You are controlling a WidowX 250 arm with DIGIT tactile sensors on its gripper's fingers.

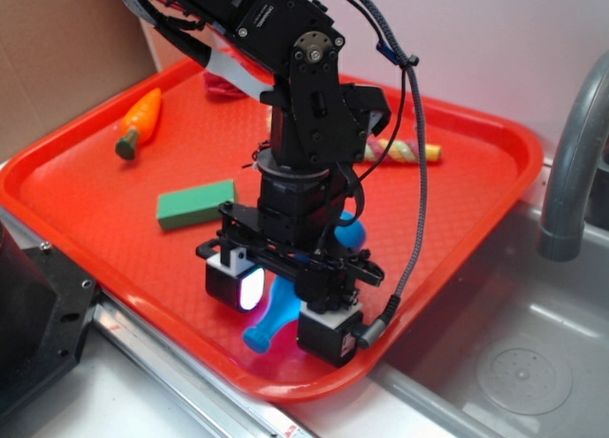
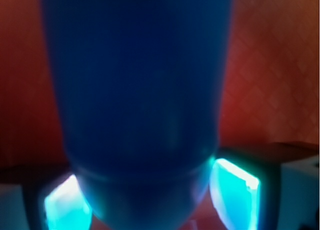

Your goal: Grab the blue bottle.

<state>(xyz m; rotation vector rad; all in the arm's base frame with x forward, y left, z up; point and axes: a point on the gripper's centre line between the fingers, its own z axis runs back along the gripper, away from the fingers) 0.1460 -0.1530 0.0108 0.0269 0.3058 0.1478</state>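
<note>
The blue bottle (image 1: 269, 316) lies on its side near the front edge of the red tray (image 1: 76, 200), neck towards the tray's front rim. My gripper (image 1: 282, 310) reaches down over it, one finger on each side of its shoulder. In the wrist view the blue bottle (image 2: 135, 90) fills most of the frame. There my gripper (image 2: 150, 205) has both glowing pads (image 2: 67, 207) open on either side of the bottle. The bottle still rests on the tray. Much of its body is hidden behind the arm in the exterior view.
A green block (image 1: 195, 203) lies left of the arm, and a toy carrot (image 1: 140, 122) sits at the back left. A striped stick-shaped toy (image 1: 404, 152) lies behind the arm. A steel sink (image 1: 514, 362) with a grey faucet (image 1: 571, 171) lies to the right.
</note>
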